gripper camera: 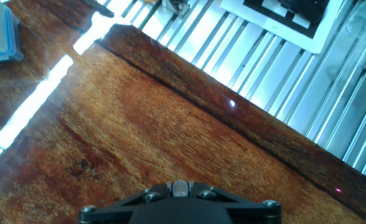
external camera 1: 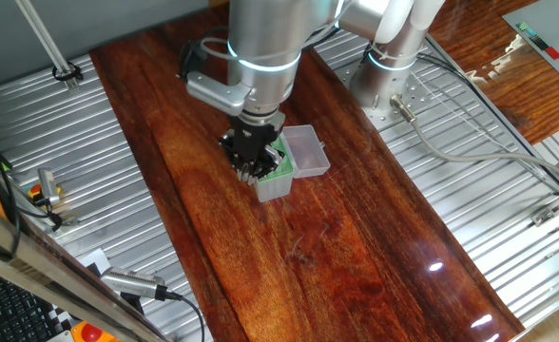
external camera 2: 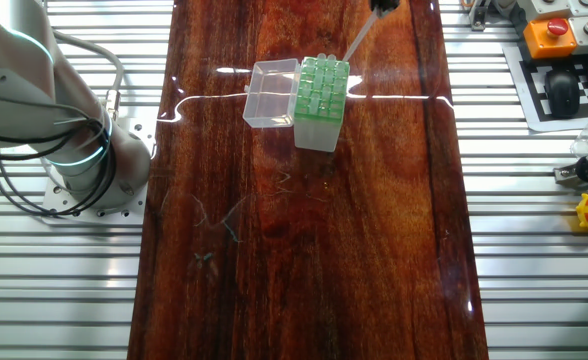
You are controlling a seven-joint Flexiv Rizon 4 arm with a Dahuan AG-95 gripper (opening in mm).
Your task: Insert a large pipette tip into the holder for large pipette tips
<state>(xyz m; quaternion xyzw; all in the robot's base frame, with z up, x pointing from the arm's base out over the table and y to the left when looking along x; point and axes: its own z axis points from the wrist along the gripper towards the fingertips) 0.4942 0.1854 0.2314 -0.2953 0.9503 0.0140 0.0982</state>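
Large pipette tip [external camera 2: 359, 42] slants down from the gripper [external camera 2: 384, 5] at the top edge of the other fixed view, its narrow end reaching toward the green top of the holder for large pipette tips [external camera 2: 321, 88] near the box's 1 o'clock corner (whether it touches a hole cannot be told); the claw is clenched on the tip's upper end; in one fixed view the gripper [external camera 1: 253, 163] hangs right over the holder [external camera 1: 278, 179]; the clear lid [external camera 2: 271, 93] lies open at the holder's 9 o'clock; all rests on the wooden table [external camera 2: 304, 250]; the robot base [external camera 2: 84, 165] sits at 9 o'clock.
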